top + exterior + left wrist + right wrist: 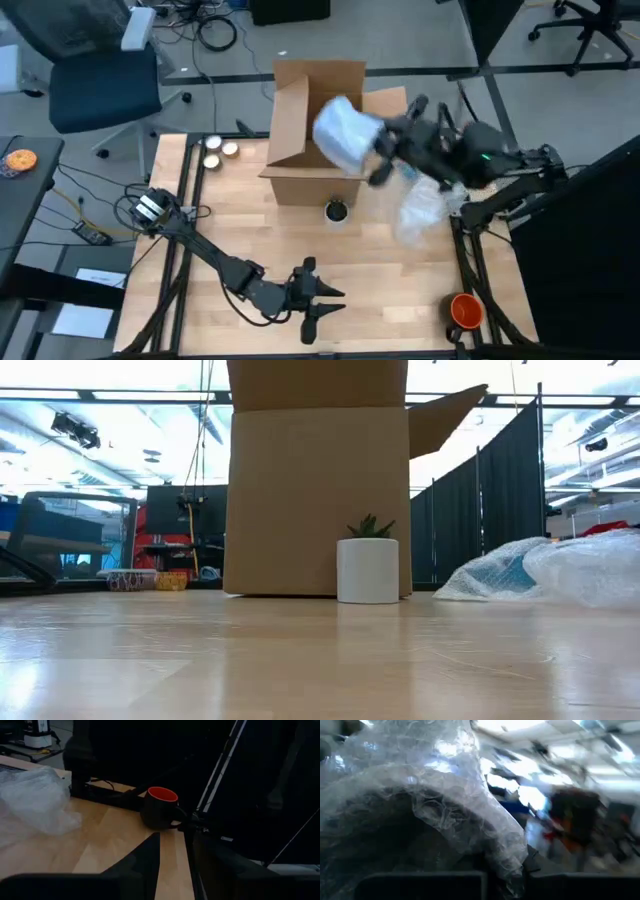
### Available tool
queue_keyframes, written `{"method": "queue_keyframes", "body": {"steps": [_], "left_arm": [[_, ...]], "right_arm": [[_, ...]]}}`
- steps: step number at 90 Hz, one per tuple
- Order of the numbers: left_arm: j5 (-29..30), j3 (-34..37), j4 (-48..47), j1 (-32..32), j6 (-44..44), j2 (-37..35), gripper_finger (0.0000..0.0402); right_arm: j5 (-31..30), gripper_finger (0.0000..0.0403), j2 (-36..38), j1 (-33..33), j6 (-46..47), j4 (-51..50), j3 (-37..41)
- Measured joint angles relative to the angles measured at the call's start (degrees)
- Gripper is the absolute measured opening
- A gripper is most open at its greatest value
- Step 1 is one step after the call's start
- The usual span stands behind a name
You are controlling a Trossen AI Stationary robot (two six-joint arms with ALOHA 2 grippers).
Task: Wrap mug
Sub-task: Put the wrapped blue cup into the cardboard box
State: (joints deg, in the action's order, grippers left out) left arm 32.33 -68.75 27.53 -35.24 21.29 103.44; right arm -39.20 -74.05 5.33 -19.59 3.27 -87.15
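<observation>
Bubble-wrapped mug (345, 133) hangs over the cardboard box (318, 95), pinched in the right gripper (378, 150); the left gripper (322, 303) rests spread.

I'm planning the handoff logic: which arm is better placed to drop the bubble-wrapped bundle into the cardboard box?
The right. Its gripper holds the bubble-wrapped bundle over the cardboard box. The left gripper waits open at the table's near edge, far from the box.

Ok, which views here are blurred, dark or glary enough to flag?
Right wrist view: room behind is motion-blurred, and the bubble-wrapped bundle fills the near field with bright glints. Left wrist view: dim, though the mug reads clearly. Low view: ceiling lights blown out behind the cardboard box. High view: right end effector slightly smeared.
</observation>
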Motion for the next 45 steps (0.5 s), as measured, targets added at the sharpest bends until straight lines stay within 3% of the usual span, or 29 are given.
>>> {"method": "queue_keyframes", "body": {"steps": [19, 29, 45], "left_arm": [[0.0, 0.0, 0.0, 0.0, 0.0, 0.0, 0.0105], [0.0, 0.0, 0.0, 0.0, 0.0, 0.0, 0.0105], [0.0, 0.0, 0.0, 0.0, 0.0, 0.0, 0.0105]], "right_arm": [[0.3, 0.0003, -3.4, -11.1, 5.2, -14.6, 0.0], [-2.0, 0.0003, -6.8, -13.5, -1.5, -15.2, 0.0], [-12.7, 0.0003, -13.7, -14.1, -16.1, -13.4, 0.0]]}}
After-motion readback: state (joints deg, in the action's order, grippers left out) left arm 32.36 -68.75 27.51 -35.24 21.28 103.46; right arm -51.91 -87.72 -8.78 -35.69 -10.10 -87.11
